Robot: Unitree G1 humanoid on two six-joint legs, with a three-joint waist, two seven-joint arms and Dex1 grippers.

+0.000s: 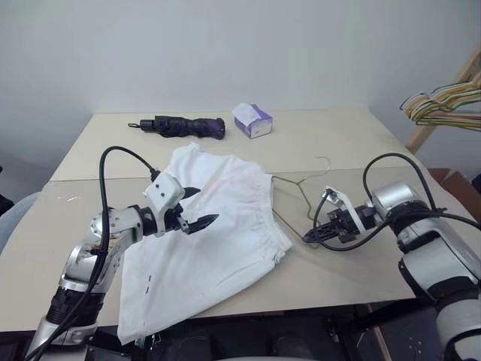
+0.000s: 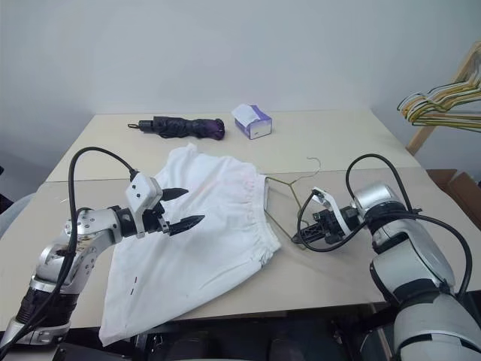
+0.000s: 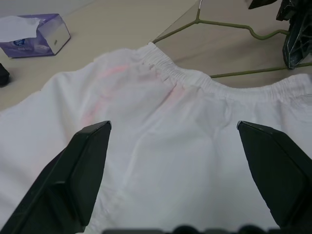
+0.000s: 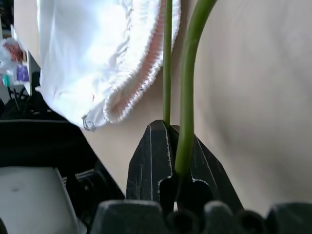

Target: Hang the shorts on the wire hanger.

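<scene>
While the shorts point(image 1: 207, 241) lie mid-frame on the counter point(image 1: 338, 150), head view shows the left tool point(image 1: 197, 208) spread above them; right wrist view shows the right tool point(image 4: 171, 170) clamped on the wire hanger point(image 4: 187, 87), next threading the waistband, I judge.

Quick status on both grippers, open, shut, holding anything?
Left gripper: open, empty, over the shorts.
Right gripper: shut on the hanger wire.

open left pincer point(image 3: 173, 170) over shorts point(image 3: 161, 146)
</scene>
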